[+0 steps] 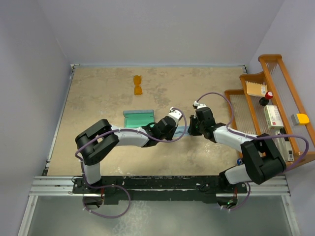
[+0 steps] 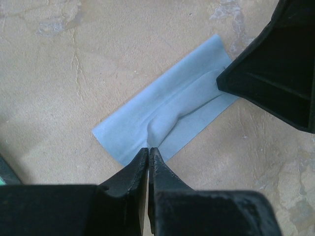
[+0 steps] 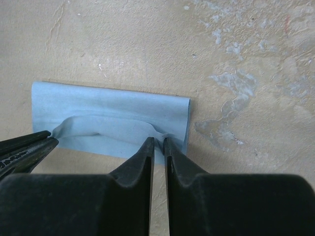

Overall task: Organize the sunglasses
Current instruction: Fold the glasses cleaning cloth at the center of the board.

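Both claws clamped on the cloth [image 2: 162, 113], sunglasses [image 1: 138, 85] well apart toward the far edge
Each pinching one end of a raised crease, the left gripper [image 2: 148, 150] and right gripper [image 3: 158, 142] gripped the soft, pale blue folded strip near mid-worktop. Thin-framed with translucent orange lenses, the sunglasses lay left of centre by the far edge, long axis running near-to-far; the left arm looked the nearer. A grey-blue case [image 1: 139, 117], open and teal-lined, sat left of the cloth.

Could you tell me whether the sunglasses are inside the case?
No, the sunglasses lie on the table beyond the open case, apart from it.
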You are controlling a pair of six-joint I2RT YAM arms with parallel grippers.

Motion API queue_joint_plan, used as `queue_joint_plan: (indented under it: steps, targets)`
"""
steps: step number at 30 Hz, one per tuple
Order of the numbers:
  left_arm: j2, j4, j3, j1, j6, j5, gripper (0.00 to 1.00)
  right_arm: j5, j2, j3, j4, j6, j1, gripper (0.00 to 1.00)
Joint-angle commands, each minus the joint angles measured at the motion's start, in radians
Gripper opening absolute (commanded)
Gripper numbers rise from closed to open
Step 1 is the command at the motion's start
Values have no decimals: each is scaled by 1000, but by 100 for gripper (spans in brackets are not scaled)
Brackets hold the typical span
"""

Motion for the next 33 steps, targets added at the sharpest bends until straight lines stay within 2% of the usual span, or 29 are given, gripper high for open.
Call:
queue_joint_plan:
  steps: [1,33]
  targets:
    - [-44,42,-5,-9,-13,-7,0,-14,-39,-9,22,0,6,17]
    - [-81,38,-33,-40,-21,-28,0,-51,-137,-46,-31,9,17,16]
